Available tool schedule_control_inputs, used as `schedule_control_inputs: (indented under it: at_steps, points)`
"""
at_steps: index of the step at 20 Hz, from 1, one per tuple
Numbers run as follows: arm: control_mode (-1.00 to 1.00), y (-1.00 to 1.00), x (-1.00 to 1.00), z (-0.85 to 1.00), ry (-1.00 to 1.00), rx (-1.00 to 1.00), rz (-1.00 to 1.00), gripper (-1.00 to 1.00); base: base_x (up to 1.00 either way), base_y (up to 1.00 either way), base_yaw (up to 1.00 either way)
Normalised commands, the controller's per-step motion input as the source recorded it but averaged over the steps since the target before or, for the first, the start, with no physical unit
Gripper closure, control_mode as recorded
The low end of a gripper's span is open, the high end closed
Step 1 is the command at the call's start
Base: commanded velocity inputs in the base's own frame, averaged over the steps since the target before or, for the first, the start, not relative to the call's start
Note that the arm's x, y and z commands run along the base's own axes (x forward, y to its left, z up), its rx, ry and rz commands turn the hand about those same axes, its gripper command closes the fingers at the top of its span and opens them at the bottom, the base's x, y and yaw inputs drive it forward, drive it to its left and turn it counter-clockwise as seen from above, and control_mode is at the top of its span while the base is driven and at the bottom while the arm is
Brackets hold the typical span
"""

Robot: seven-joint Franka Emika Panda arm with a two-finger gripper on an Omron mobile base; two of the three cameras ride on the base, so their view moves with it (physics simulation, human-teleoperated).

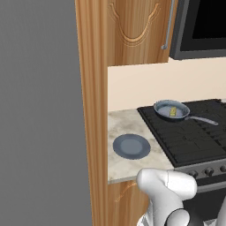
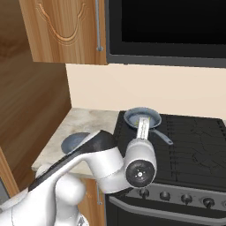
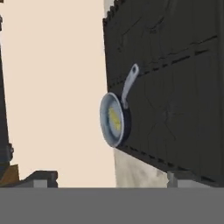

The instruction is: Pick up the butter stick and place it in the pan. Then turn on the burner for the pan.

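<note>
Pale-yellow butter [image 1: 172,111] lies inside the pan [image 1: 170,110]. Hand [image 3: 105,180] fingers apart, empty. Next: reach the knob [image 2: 144,193] below the pan's burner [image 1: 176,121], turning squarely.

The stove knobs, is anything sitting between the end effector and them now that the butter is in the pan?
Nothing visible does. The pale-yellow butter stick lies in the round grey-blue skillet on the black gas cooktop. The dark round knobs line the stove's bare front panel; the flat grey-blue plate sits aside on the marble counter.
</note>
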Motion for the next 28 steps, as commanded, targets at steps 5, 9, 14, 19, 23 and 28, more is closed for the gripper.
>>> schedule_control_inputs:
  at_steps: [5,9,14,19,23,28]
  points:
    - [-1.0,0.39,-0.36,-0.42,-0.07,0.32,-0.11,-1.0,0.0,0.0,0.0]
    - [-1.0,0.38,-0.24,-0.46,-0.07,0.33,-0.11,-1.0,0.0,0.0,0.0]
    - [-1.0,0.13,-0.28,-0.35,-0.05,0.34,-0.09,-1.0,0.0,0.0,0.0]
    - [-1.0,-0.1,-0.02,-0.19,-0.05,0.2,-0.01,-1.0,0.0,0.0,0.0]
    - [-1.0,-0.29,0.0,-0.44,-0.11,0.14,0.0,-1.0,0.0,0.0,0.0]
    - [-1.0,-0.44,0.0,-0.49,-0.05,0.18,0.0,-1.0,0.0,0.0,0.0]
